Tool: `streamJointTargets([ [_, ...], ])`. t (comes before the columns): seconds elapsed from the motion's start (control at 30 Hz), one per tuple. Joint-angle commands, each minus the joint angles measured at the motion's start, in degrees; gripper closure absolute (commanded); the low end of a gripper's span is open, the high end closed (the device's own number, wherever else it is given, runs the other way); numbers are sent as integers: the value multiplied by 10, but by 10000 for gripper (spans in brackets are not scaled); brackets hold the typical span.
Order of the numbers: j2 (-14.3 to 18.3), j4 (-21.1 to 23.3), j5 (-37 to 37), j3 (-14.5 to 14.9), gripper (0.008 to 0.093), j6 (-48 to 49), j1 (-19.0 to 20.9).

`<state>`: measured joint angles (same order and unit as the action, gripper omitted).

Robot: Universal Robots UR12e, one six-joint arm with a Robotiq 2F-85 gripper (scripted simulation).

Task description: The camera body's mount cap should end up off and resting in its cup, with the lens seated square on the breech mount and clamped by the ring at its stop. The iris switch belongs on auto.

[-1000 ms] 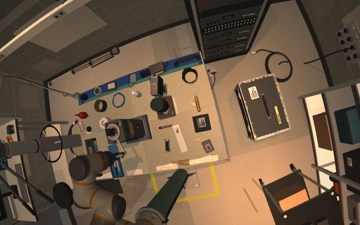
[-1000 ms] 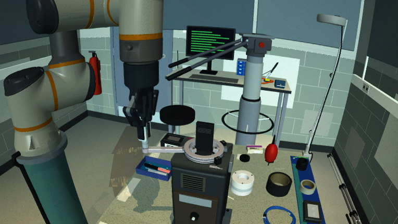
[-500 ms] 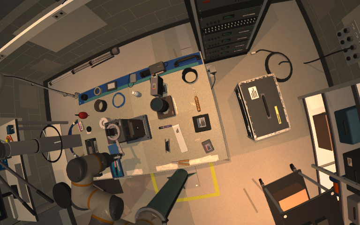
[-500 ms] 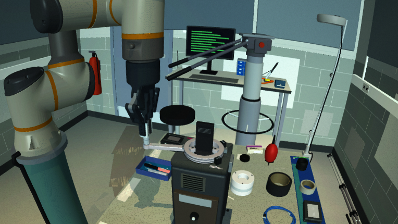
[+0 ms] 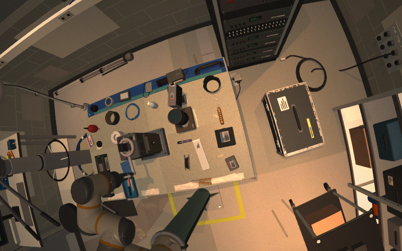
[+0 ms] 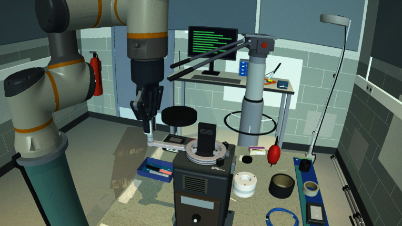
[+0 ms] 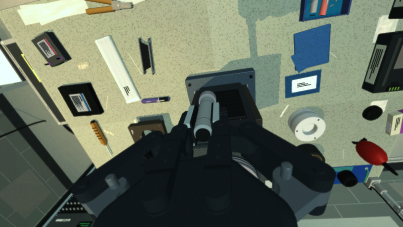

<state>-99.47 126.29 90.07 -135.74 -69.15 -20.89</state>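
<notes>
The camera body (image 6: 203, 182) stands on its base plate in the left middle of the bench, mount face up. The pale clamp ring (image 6: 206, 151) sits on its mount, with a dark block (image 6: 206, 139) standing in the ring's middle. A pale lever (image 6: 166, 144) sticks out sideways from the ring and ends in an upright handle (image 7: 204, 117). I grip that handle with my gripper (image 6: 149, 132), closed around it, left of the camera. The lens (image 5: 178, 117) stands apart on a brown pad farther along the bench. The white cup (image 6: 244, 184) stands empty beside the camera.
A tripod column (image 6: 254, 92) rises behind the bench. A blue tray of pens (image 6: 156, 168) lies below my gripper. A roll of tape (image 6: 281, 185), a red blower (image 6: 273, 153) and a small black cap (image 6: 247, 159) lie right of the camera.
</notes>
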Motion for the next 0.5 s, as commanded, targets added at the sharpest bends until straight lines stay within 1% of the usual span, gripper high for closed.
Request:
streamJointTargets([
  [0.0, -1, 0, -1, 0, 934, -1, 2],
  [0.47, 0, 0, -1, 1, 934, -22, 23],
])
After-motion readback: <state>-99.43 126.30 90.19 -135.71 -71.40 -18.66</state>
